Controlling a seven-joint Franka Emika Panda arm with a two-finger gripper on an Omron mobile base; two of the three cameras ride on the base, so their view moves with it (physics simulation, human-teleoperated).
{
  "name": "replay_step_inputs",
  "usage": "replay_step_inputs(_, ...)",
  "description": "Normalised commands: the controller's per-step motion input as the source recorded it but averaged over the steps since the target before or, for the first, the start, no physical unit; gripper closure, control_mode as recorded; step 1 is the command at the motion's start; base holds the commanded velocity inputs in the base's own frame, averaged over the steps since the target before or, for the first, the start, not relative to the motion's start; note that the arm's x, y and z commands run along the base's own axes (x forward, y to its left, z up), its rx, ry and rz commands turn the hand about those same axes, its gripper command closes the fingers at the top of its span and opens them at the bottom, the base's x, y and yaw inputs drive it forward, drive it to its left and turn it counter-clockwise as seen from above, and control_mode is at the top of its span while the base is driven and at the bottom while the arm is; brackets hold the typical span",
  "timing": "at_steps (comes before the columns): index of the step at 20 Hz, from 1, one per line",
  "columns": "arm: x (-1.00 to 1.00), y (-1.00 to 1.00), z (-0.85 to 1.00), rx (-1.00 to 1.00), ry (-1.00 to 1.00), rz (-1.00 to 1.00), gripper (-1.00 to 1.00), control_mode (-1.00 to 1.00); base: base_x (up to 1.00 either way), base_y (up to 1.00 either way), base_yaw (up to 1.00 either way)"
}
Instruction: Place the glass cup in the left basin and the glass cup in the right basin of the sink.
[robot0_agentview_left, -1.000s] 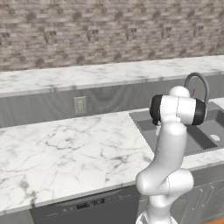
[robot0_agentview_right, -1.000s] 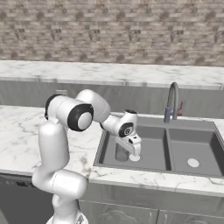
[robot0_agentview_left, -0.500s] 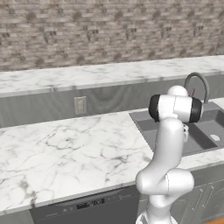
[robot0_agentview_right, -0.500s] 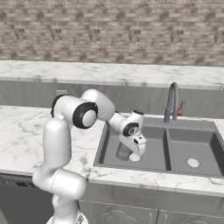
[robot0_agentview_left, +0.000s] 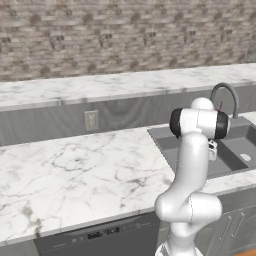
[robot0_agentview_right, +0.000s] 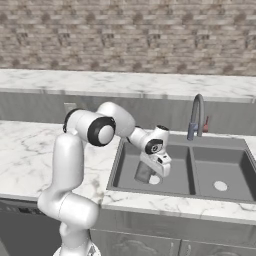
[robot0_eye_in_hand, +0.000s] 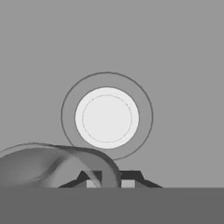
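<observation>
The dark grey double-basin sink lies in the marble counter, its slim curved faucet behind the thin divider. Low inside the left basin, my gripper is shut on the rim of a clear glass cup. The cup hangs just above the pale left drain. In the hand view the cup lies at the lower left, its wall running between my fingertips, with the left drain straight ahead. The right basin holds just its drain. From the left base view, my gripper peeks out behind the arm.
Marble counter stretches left of the sink, with a raised back ledge and a brick wall behind. A wall outlet sits under the ledge. A small red item stands by the faucet. A dishwasher front is below the counter.
The arm has turned a little and the hand has edged right in the left basin, carrying the cup with it.
</observation>
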Motion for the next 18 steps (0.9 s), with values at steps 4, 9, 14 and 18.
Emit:
replay_step_inputs(4,-0.11,0.24,-0.45,-0.02,0.00,-0.01,-1.00,-1.00,0.00,0.00,0.00)
replay_step_inputs(9,-0.08,0.27,-0.45,-0.02,0.00,-0.04,-1.00,-1.00,0.00,0.00,0.00)
replay_step_inputs(14,-0.13,0.29,-0.35,0.00,-0.09,-0.05,-1.00,-1.00,0.00,0.00,0.00)
replay_step_inputs(18,-0.20,0.36,-0.12,0.00,-0.21,-0.05,-1.00,-1.00,0.00,0.00,0.00)
